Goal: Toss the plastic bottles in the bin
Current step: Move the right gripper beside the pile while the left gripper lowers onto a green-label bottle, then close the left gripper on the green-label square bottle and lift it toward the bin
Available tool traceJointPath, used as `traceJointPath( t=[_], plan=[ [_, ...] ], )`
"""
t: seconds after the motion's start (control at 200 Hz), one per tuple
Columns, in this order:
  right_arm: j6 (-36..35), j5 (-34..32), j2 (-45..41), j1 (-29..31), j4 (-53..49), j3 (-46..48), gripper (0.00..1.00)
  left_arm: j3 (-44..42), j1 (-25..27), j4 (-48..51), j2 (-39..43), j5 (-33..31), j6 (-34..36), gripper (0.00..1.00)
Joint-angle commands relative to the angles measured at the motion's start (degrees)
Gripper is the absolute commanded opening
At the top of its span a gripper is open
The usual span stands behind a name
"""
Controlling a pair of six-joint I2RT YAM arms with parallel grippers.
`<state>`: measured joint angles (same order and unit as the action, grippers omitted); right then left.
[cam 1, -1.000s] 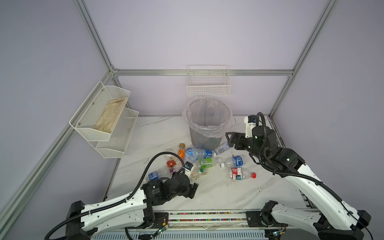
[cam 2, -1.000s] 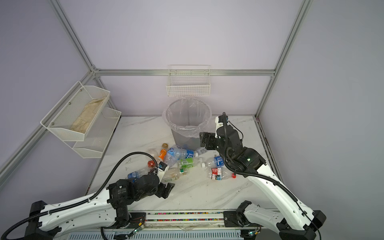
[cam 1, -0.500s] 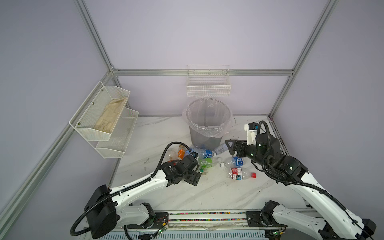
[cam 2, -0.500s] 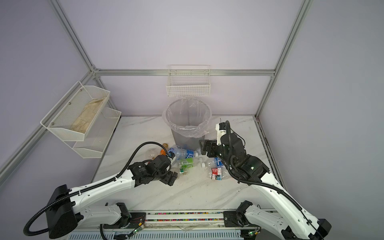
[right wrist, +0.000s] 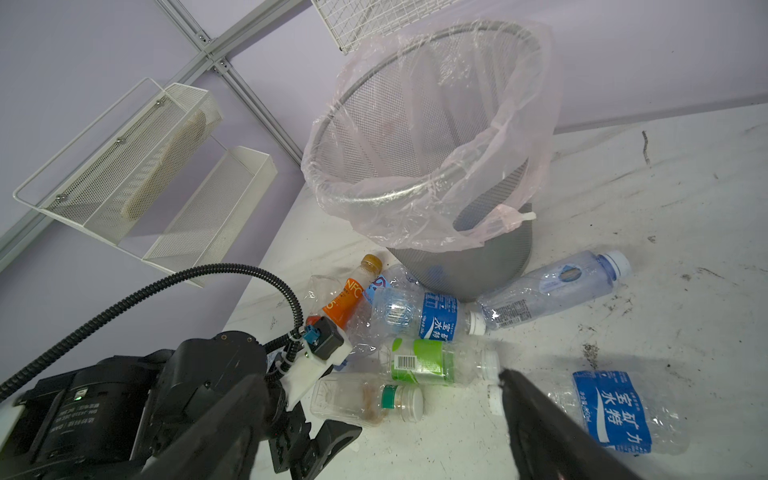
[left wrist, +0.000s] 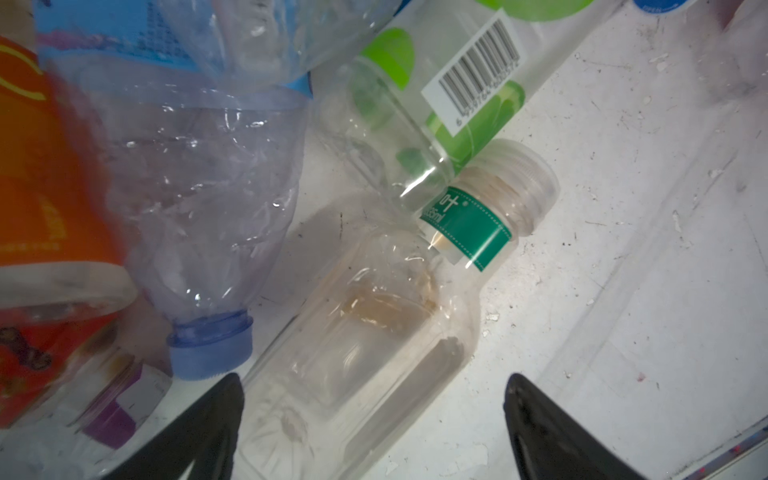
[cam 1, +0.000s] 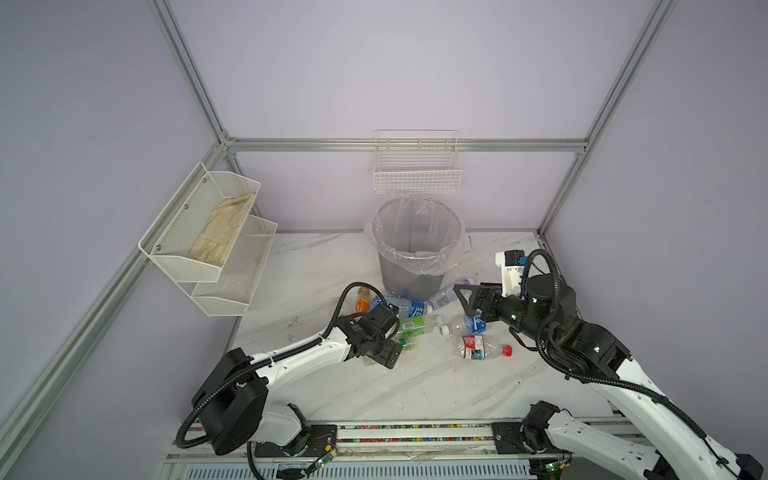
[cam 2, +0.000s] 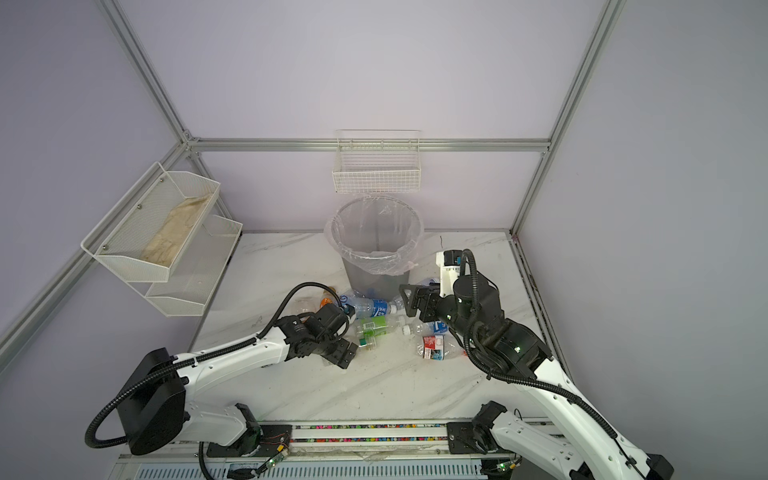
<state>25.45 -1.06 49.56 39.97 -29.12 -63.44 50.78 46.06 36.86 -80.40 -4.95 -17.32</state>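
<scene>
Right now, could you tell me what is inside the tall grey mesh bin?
Only its clear plastic liner shows inside the tall grey mesh bin; the near wall hides the bottom.

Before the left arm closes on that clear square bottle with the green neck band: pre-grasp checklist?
1. The left gripper open: ok, jaws wide.
2. The clear square bottle with green neck band between the jaws: ok.
3. Neighbours clear: not ok. The green-labelled clear bottle rests against its neck, and the blue-capped crushed bottle lies close to one finger.
4. Fingers touching the bottle: cannot tell.
5. The grey mesh bin with clear liner, mouth unobstructed: ok.
6. The right gripper open, empty, apart from the left gripper: ok.
</scene>
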Motion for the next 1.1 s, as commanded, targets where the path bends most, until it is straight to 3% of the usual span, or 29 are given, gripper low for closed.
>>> traceJointPath(
  t=[0.0,0.13,0.325,0.675,0.855,0.985,1.095],
  plan=[
    [-0.49,0.18,-0.61,0.02,0.91,0.64,0.9,5.27,-0.28,-0.62,-2.24,3.44,0.56,0.95],
    [-0.48,0.21,-0.78,0.02,1.34,0.86,0.9,4.82,0.53,0.02,-2.93,6.5,-1.83,0.94],
    [-0.58,0.01,-0.44,0.02,1.78,1.14,0.91,3.46,6.41,-0.12,-2.47,5.09,-4.36,0.93],
    [-0.14,-0.67,-0.87,0.02,1.7,1.29,0.9,4.09,7.28,-0.26,-7.41,2.69,-4.69,0.87],
    [0.0,-0.91,-1.4,0.02,1.46,1.59,0.9,5.44,8.38,0.19,-9.88,0.55,-5.0,0.64],
    [-0.11,-1.05,-1.49,0.03,1.44,1.42,0.91,6.84,9.87,2.15,-9.32,-1.71,-5.35,0.38],
    [-0.05,-1.05,-1.48,0.03,1.43,1.54,0.9,7.8,11.13,3.74,-7.51,-3.33,-5.53,0.27]
  ],
)
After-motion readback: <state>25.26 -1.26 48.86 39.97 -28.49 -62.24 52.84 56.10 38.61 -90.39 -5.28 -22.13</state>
